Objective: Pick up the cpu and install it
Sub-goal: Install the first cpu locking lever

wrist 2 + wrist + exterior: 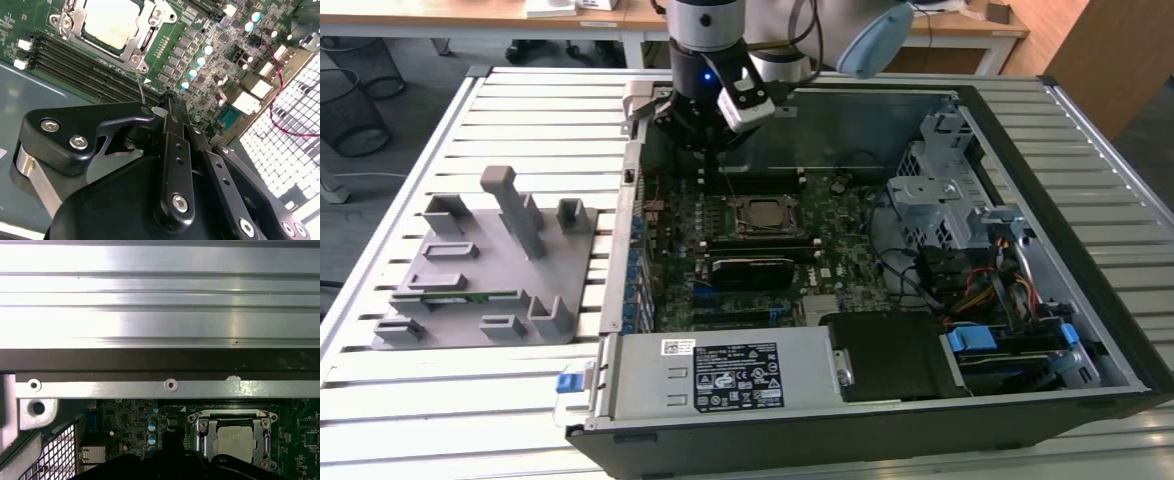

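Note:
The cpu (757, 215) lies flat in the motherboard socket inside the open computer case (1107, 340), its silvery top framed by the metal socket plate. It appears in both wrist views, as a pale square cpu (110, 22) and a grey cpu (235, 437). My gripper (710, 150) hangs over the board just behind the socket, near the case's back wall. Its black fingers (172, 130) meet at the tips with nothing between them. A thin socket lever (140, 85) runs from the socket's corner up to the fingertips; I cannot tell if it touches them.
A grey parts fixture (487, 265) with a green memory stick (454, 296) sits on the slatted table at the exterior view's left. Inside the case are the power supply (720, 375), drive cage (934, 200), cables (987, 290) and empty memory slots (85, 70).

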